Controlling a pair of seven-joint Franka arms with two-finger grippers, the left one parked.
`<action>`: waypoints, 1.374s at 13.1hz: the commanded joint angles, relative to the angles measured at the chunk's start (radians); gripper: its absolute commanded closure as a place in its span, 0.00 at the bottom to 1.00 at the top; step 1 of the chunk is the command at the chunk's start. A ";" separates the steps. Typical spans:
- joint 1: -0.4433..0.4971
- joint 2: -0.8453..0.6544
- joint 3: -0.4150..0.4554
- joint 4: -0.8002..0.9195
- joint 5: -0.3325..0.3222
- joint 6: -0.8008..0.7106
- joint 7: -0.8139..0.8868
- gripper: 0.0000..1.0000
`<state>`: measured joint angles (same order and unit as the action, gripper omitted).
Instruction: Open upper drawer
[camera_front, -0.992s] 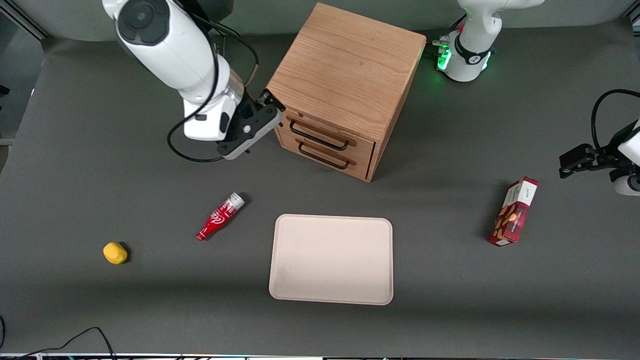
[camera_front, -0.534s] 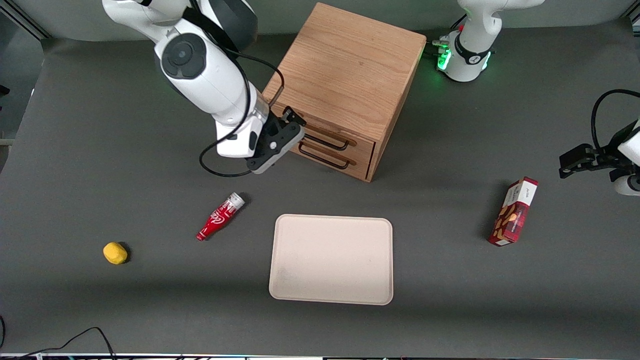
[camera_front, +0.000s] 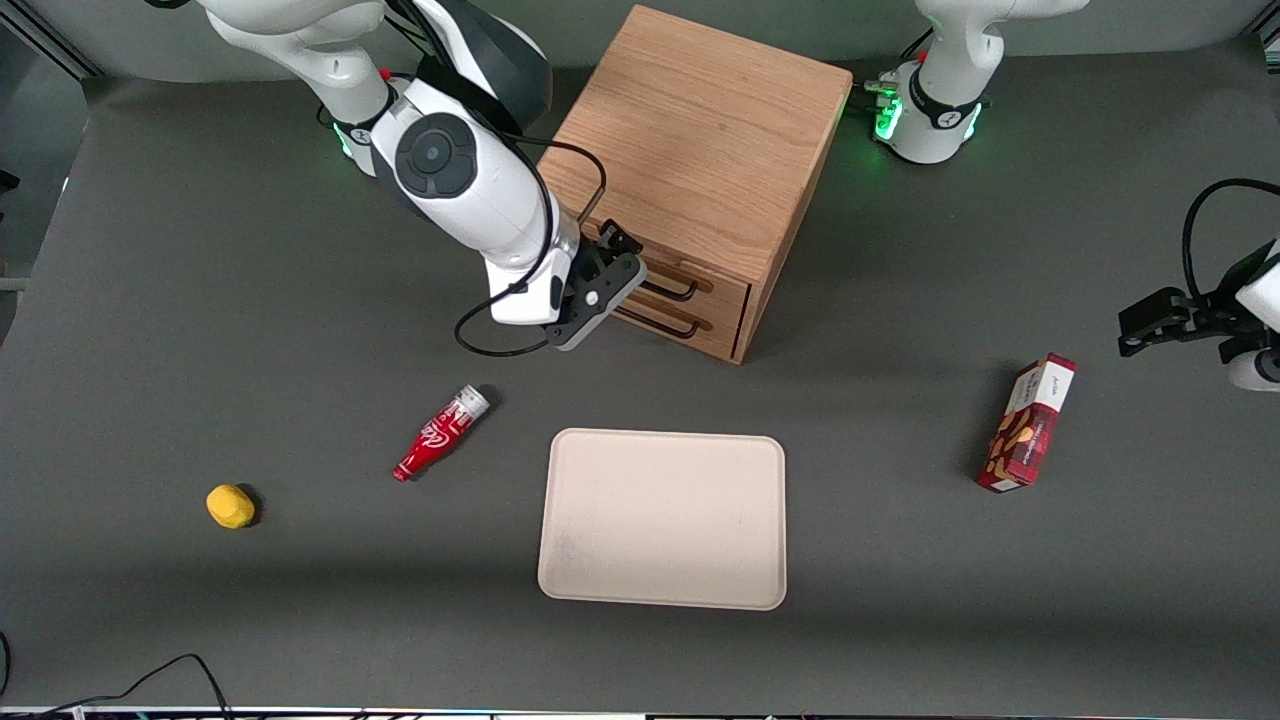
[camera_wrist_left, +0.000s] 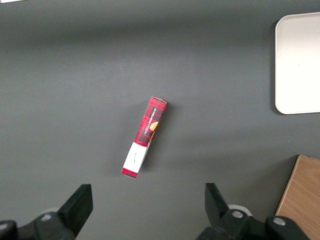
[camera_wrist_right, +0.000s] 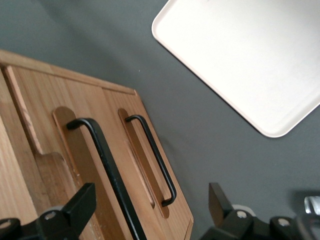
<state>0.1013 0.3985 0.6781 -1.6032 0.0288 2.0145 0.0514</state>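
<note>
The wooden cabinet stands mid-table with two shut drawers facing the front camera. The upper drawer has a black wire handle; my arm hides part of it. Below it is the lower drawer. My right gripper hovers just in front of the drawer fronts, well above the upper handle, and is open. In the right wrist view the upper drawer's handle runs between the open fingers of the gripper, not touched by them. The lower handle lies beside it.
A cream tray lies on the table nearer the camera than the cabinet. A red bottle and a yellow lump lie toward the working arm's end. A red box lies toward the parked arm's end.
My gripper has swung from beside the cabinet's corner to in front of the drawer fronts, now covering part of both handles. The drawers have not moved.
</note>
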 joint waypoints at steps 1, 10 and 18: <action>-0.006 -0.021 0.017 -0.056 -0.007 0.032 0.002 0.00; -0.012 -0.017 0.026 -0.144 -0.010 0.142 -0.001 0.00; -0.040 -0.001 0.008 -0.133 -0.052 0.144 -0.068 0.00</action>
<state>0.0854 0.3964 0.6914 -1.7295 -0.0016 2.1420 0.0291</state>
